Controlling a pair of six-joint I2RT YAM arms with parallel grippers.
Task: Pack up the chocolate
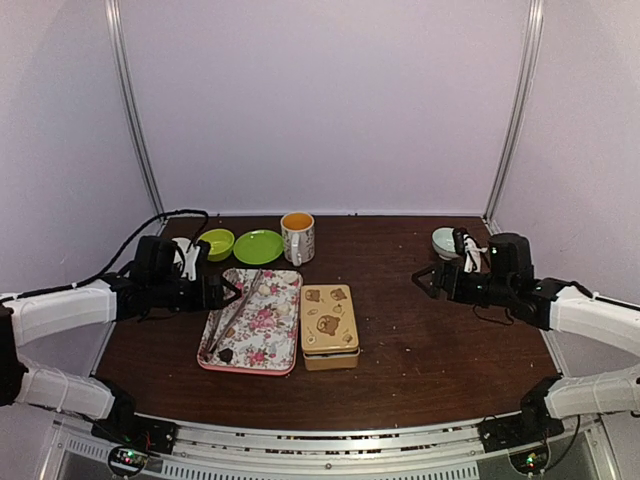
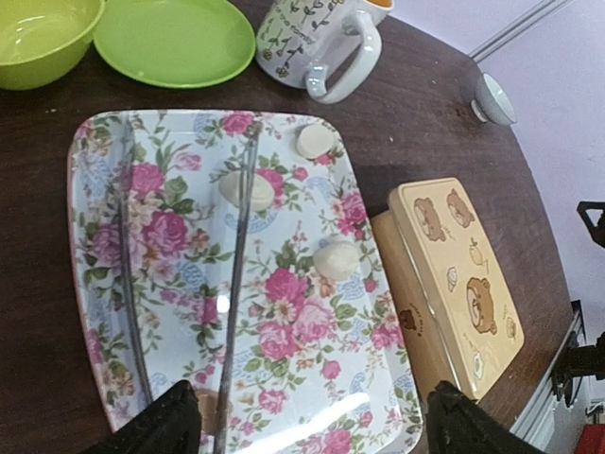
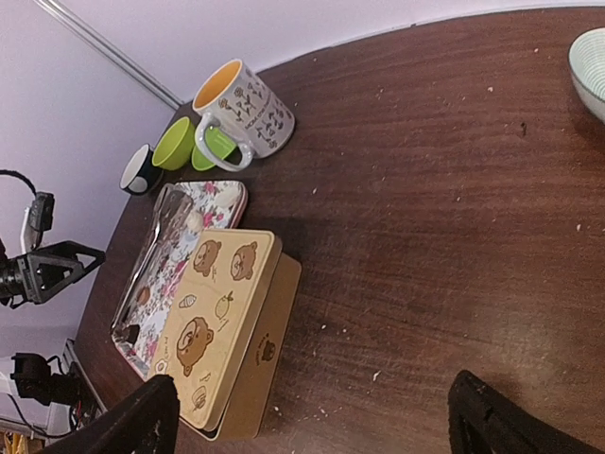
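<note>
The chocolate [image 1: 226,354] is a tiny dark lump at the near end of the floral tray [image 1: 283,340]; the right wrist view shows the chocolate [image 3: 128,333] by the tray's near rim. My left gripper [image 1: 230,291] hovers open over the tray [image 2: 104,312]. Nothing is between its fingers [image 2: 175,423], and a brown lump [image 2: 202,406] peeks out beside one of them. Metal tongs [image 2: 236,284] lie lengthwise on the tray. The bear tin [image 1: 329,322] stands right of the tray with its lid slightly askew. My right gripper [image 1: 422,280] is open above bare table.
Three white cakes [image 2: 248,190] lie on the tray. Behind it stand a green bowl [image 1: 216,243], a green plate [image 1: 258,246] and a patterned mug [image 1: 297,237]. A small pale bowl [image 1: 444,241] sits at the back right. White walls enclose the table.
</note>
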